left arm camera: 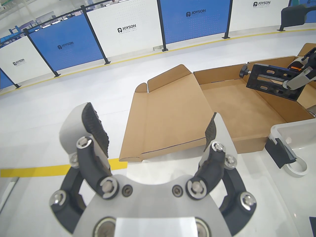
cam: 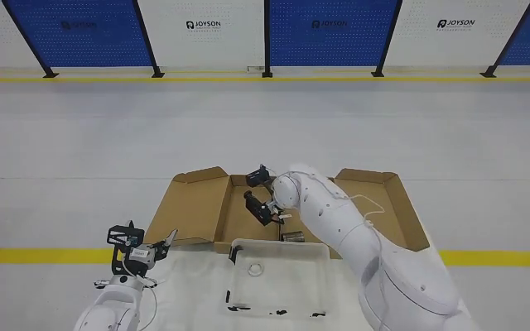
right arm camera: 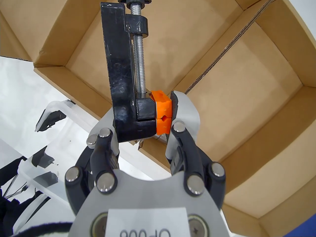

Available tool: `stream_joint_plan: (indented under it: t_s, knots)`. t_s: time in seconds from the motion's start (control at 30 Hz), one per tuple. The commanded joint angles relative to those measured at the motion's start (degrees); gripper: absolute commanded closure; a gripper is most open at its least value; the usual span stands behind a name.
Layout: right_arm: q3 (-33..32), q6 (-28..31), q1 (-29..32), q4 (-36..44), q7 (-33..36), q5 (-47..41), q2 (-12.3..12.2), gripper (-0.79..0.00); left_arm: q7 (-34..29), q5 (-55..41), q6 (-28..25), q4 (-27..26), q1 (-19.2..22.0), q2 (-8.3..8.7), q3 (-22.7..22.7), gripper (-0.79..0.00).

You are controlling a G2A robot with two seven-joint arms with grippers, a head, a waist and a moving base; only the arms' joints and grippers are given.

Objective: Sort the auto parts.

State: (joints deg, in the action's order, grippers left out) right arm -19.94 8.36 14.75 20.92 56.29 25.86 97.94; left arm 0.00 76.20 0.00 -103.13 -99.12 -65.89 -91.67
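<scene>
the right gripper (right arm camera: 144,117) is seen clamped on a black screw clamp (right arm camera: 118,75), with one finger pressed on the black frame and the other on the orange block (right arm camera: 161,117) at the foot of the screw. the clamp is held up above the floor of the open cardboard box (right arm camera: 246,87), with its knob end pointed away from the gripper. in the top view it's held over the middle part of the box (cam: 199,207), near the wall that faces the clear plastic bin (cam: 281,245).

the bin is set just in front of the box on the white table. a metal ring (cam: 255,268) can be made out inside it, and a few small black bits (cam: 236,308) along its rim.

the left gripper (left arm camera: 150,122) is parked well off to the left side, apart from the box and bin. its fingers are spread wide and nothing is held between the pads (left arm camera: 95,122). from its wrist view the box (left arm camera: 234,99), a corner of the bin (left arm camera: 284,127), the ring (left arm camera: 297,167) and the held clamp (left arm camera: 269,82) can all be seen farther off.
</scene>
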Motion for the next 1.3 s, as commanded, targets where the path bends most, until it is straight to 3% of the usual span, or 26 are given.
stream_joint_plan:
  t_s: [0.0,0.33,0.47,0.63,0.7,0.87,0.97,1.1,1.2,1.27]
  knots:
    - [-0.3,1.2,-0.3,-1.2,0.0,-0.4,0.5,-0.785,0.0,0.0,0.0,0.0,0.0,0.0,0.0,-0.785]
    - [-2.2,7.3,-1.5,-5.0,-3.2,-2.1,1.9,-0.785,0.0,0.0,0.0,0.0,0.0,0.0,0.0,-0.785]
    - [-4.9,19.2,-2.5,-7.1,-8.8,-5.3,0.5,-0.779,0.0,0.0,0.0,0.0,0.0,0.0,0.0,-0.785]
    - [-6.7,44.2,-2.2,-8.5,-14.2,-5.6,-2.7,-0.708,0.0,0.0,0.0,0.0,0.0,0.0,0.0,-0.785]
    - [-6.5,49.6,-2.1,-8.0,-15.3,-3.8,-3.9,-0.708,0.0,0.0,0.0,0.0,0.0,0.0,0.0,-0.785]
    - [-5.7,49.6,0.8,0.6,-17.3,1.4,-7.4,-0.723,0.0,0.0,0.0,0.0,0.0,0.0,0.0,-0.785]
    - [-5.9,49.6,2.8,6.1,-16.8,2.5,-10.0,-0.588,0.0,0.0,0.0,0.0,0.0,0.0,0.0,-0.785]
    - [-6.4,49.6,5.4,14.0,-14.7,3.9,-13.5,-0.554,0.0,0.0,0.0,0.0,0.0,0.0,0.0,-0.785]
    - [-7.5,49.6,7.2,20.9,-14.1,5.9,-16.2,-0.594,0.0,0.0,0.0,0.0,0.0,0.0,0.0,-0.785]
    - [-8.7,49.6,8.6,25.5,-13.7,6.8,-18.1,-0.785,0.0,0.0,0.0,0.0,0.0,0.0,0.0,-0.785]
